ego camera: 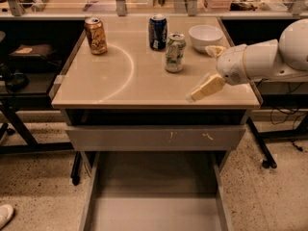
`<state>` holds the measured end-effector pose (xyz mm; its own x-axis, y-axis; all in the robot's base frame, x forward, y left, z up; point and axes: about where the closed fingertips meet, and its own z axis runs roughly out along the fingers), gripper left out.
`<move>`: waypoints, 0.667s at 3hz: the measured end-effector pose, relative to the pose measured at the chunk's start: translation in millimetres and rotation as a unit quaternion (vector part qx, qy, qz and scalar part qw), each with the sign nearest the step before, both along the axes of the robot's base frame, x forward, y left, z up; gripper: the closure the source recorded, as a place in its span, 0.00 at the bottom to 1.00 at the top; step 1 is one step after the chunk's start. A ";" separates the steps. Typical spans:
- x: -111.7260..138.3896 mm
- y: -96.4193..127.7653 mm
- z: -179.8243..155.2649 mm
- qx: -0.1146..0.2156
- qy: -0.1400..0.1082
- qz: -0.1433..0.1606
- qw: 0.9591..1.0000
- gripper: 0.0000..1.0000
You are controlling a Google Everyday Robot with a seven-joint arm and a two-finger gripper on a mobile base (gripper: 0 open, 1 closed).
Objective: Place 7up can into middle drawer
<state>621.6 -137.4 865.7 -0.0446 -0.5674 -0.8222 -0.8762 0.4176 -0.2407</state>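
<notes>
Began at the left of the worktop (96,88) and saw a golden-brown can (96,35) standing near the back corner. Then saw a dark blue can (157,32) further along at the back. Just in front of it and a little to the right, found the 7up can (174,52), standing up straight on the worktop with nothing touching it. Looked small and pale, silver-white with green marks and a shiny silver top, with no dents to be seen. Guessed it to be light, smooth and easy to tip over, so best gripped round the middle. Next saw a white bowl (205,36) at the back, just to the right of the 7up can. Further right, saw the claw (204,75) hanging over the front right part of the worktop, near the 7up can but not at it. Looked let go and spread wide, gripping nothing. Traced it back to the fat white arm (269,59) on the right side. Under the worktop, saw a grey drawer front (144,137) with pale scratches, and lower down the middle drawer (154,213) pulled right out, with a bare flat floor. Judged very little done so far: found the drawer ready but the can not picked up. Left to do: reach the can, grab it, lift it, carry it down and set it in the middle drawer.
</notes>
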 end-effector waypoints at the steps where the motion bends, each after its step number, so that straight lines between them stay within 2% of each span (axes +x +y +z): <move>1: 28.2 7.7 -7.8 0.023 -0.020 -0.007 0.999 0.00; 2: 55.9 12.0 -8.9 0.053 -0.035 -0.013 0.998 0.00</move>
<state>677.5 -125.3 856.8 0.0011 -0.4759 -0.8795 -0.8476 0.4662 -0.2534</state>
